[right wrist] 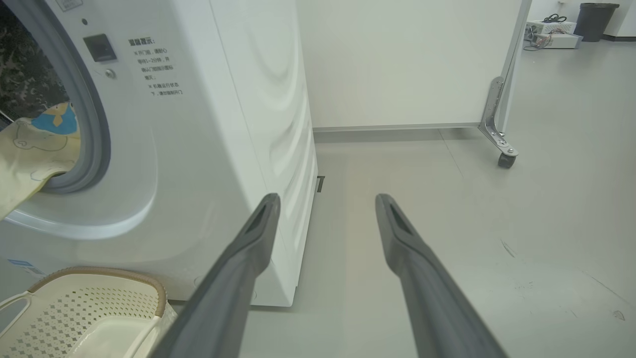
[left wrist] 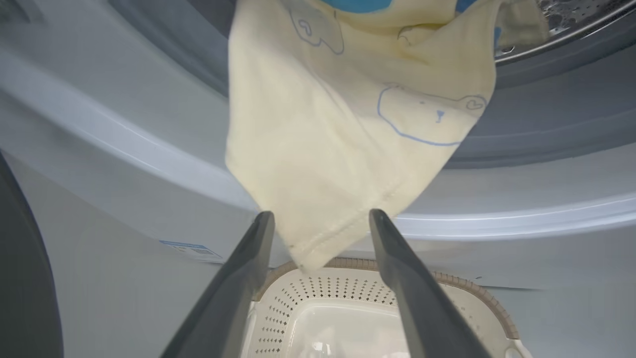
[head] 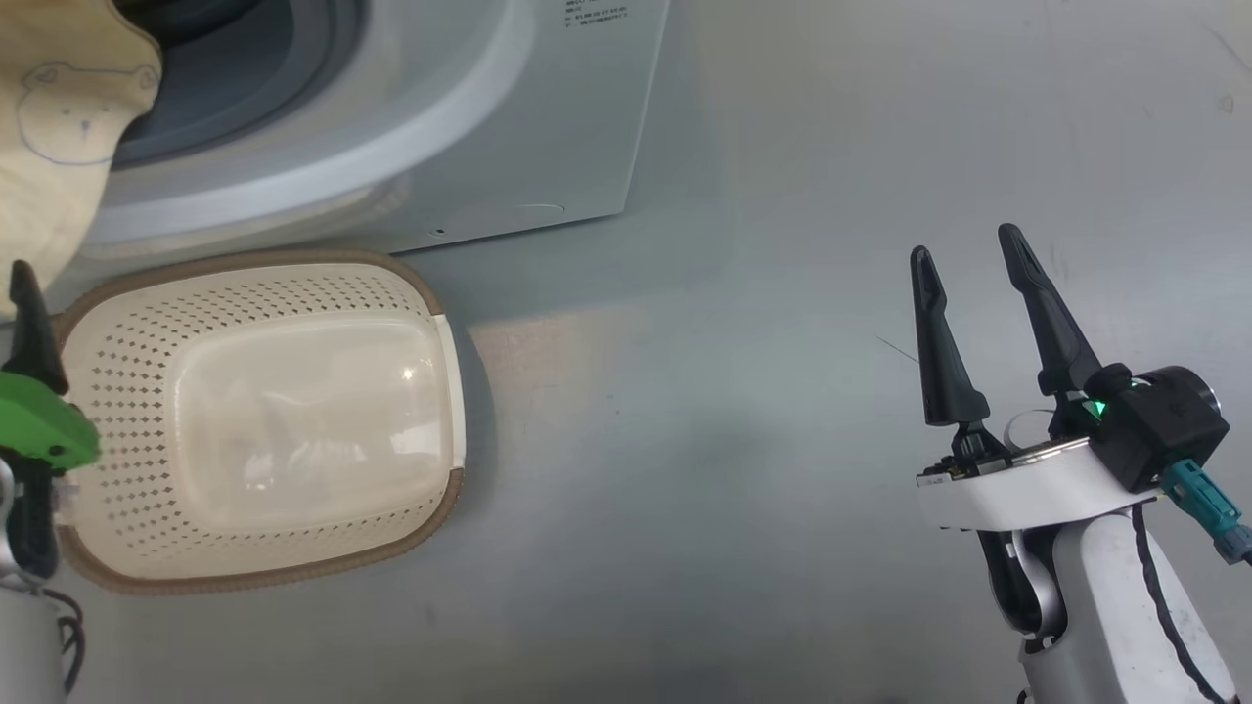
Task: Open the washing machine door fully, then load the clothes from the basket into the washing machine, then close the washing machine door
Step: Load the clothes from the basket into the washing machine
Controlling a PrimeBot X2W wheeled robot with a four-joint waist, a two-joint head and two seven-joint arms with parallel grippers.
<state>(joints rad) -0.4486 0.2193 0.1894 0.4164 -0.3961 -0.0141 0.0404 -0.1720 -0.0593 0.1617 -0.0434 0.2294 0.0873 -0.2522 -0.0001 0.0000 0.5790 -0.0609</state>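
The washing machine [head: 548, 127] stands at the upper left with its porthole uncovered. The cream-yellow clothes [head: 59, 147] hang out over the grey gasket, partly inside the drum. In the left wrist view the clothes [left wrist: 338, 149] droop down the machine's front, their hem between the tips of my left gripper [left wrist: 320, 219], which is open and not pinching the cloth. Below lies the basket [head: 127, 391], with nothing in it. My right gripper [head: 963, 246] is open over bare floor, well right of the machine. A dark curved shape [left wrist: 20, 273] at the left may be the door's rim.
Grey floor [head: 782, 440] stretches to the right of the machine and basket. A white partition panel [right wrist: 397, 64] on a caster [right wrist: 506, 160] stands behind the machine's right side. A dark bin [right wrist: 596, 20] sits far off.
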